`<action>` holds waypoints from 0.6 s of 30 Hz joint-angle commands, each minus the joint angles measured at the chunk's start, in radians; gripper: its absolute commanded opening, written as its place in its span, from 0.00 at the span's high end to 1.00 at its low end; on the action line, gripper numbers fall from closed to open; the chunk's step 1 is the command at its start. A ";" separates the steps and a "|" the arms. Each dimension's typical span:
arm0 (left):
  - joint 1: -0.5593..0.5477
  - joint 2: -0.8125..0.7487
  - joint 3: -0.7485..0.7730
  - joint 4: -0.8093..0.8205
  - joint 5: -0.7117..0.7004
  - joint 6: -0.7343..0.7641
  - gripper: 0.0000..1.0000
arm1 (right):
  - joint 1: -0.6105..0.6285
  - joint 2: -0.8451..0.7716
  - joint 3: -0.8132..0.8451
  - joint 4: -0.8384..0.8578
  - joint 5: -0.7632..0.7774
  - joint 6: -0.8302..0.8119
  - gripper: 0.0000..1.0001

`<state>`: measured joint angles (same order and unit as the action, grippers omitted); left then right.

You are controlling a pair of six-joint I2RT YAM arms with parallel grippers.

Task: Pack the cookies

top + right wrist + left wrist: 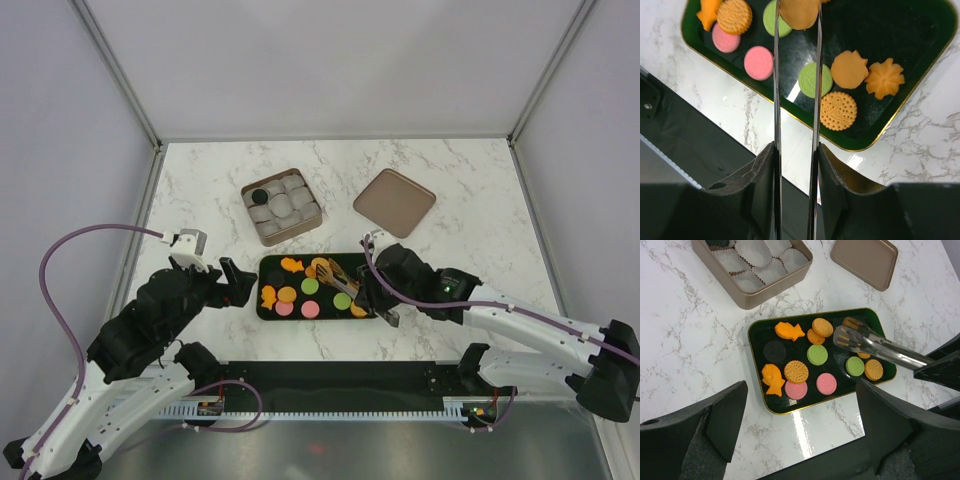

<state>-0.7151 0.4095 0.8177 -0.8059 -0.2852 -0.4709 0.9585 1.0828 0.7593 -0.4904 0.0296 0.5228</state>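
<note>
- Top external view: the left arm crouches low beside the left end of the dark green, gold-rimmed rectangular tray, with its wrist angled toward the tray.
- The left arm's fingers are spread wide apart and hold nothing.
- The right arm stretches in from the tray's right side, its wrist dipping over the tray's right edge.
- The right arm's fingers are clenched on both blades of the slim metal tongs, which jut out over the tray.
- The tong tips pinch one round orange cookie over the tray's right half.
- Most of the other cookies lie inside the tray, some on top of others: orange, green, pink, tan and black pieces.
- A tan square tin of white paper cups sits behind the tray.
- A flat tan lid sits behind the tray's right end on the white marble bench.
</note>
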 commanded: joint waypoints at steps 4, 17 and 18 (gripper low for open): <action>-0.003 -0.008 -0.003 0.037 -0.003 -0.009 0.03 | 0.005 -0.098 0.147 -0.097 0.098 -0.044 0.67; -0.001 0.015 -0.002 0.037 -0.022 -0.015 0.03 | -0.059 0.434 0.603 0.122 0.202 -0.220 0.69; -0.001 0.012 -0.002 0.034 -0.023 -0.014 0.03 | -0.064 0.472 0.632 0.133 0.201 -0.230 0.68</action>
<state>-0.7151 0.4206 0.8173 -0.8059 -0.2867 -0.4709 0.9142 1.4483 1.2816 -0.4736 0.1951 0.3607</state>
